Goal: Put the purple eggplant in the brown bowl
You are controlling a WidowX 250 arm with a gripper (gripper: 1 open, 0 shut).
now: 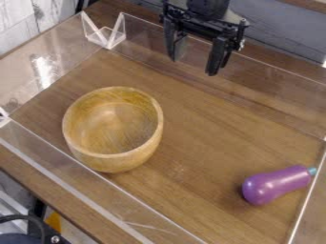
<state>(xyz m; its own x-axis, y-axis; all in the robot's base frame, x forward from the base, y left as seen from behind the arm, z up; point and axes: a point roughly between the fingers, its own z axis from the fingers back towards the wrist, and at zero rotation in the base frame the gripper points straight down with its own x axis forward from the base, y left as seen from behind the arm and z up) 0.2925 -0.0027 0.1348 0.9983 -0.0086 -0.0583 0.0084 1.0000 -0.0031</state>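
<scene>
From the brown bowl (113, 128) at nine o'clock, past my gripper (193, 52) hanging at twelve with jaws apart and empty, I look to the purple eggplant (275, 184) lying at four o'clock, which I judge light, stiff and slippery, best pinched across its fat middle.

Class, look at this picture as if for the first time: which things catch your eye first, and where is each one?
The brown bowl draws the eye first: large, wooden and empty, it stands left of centre on the table. Next comes the glossy purple eggplant, lying on its side near the right front corner, well apart from the bowl. At the top, the black tool hangs above the table with its jaws open, holding nothing.
</scene>
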